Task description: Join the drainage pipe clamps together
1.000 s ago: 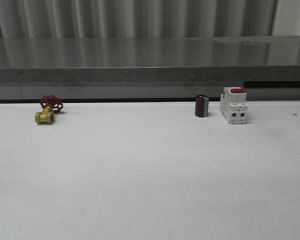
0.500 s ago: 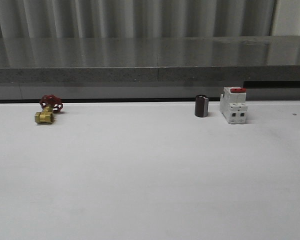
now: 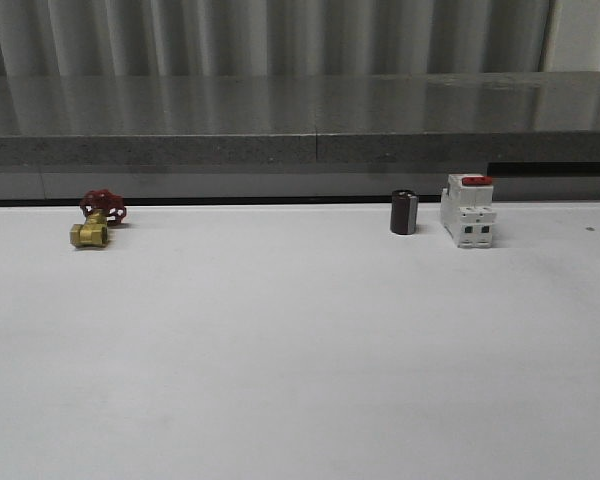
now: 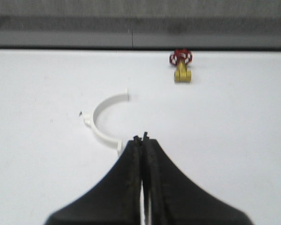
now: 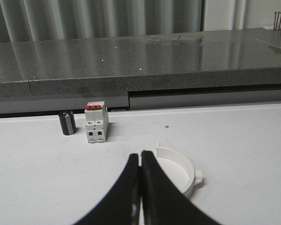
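Left gripper: I logged its two dark fingers pressed together, nothing between them, poised over the white table. One white half-ring clamp lay flat on the table just beyond the fingertips, its nearer end flange just beside them, though I could not tell whether they touched. Its arc bulged one way with a small side tab at mid-curve, and the open side faced the other way.

Brass valve with red handwheel: I noted it at the far left of the table in the front view, close to the grey ledge. From the left wrist camera the same valve sat well beyond the clamp.

Black cylinder: I recorded it upright at the far right-centre of the table, just left of the white breaker.

White breaker with red switch: it stood upright beside the cylinder, the two close but apart.

Right gripper: I saw its fingers likewise shut tight, empty. Second half-ring clamp lay flat just beyond and to one side of the tips, partly hidden behind them, with a tab on its outer curve. Breaker and cylinder stood farther off, near the ledge.
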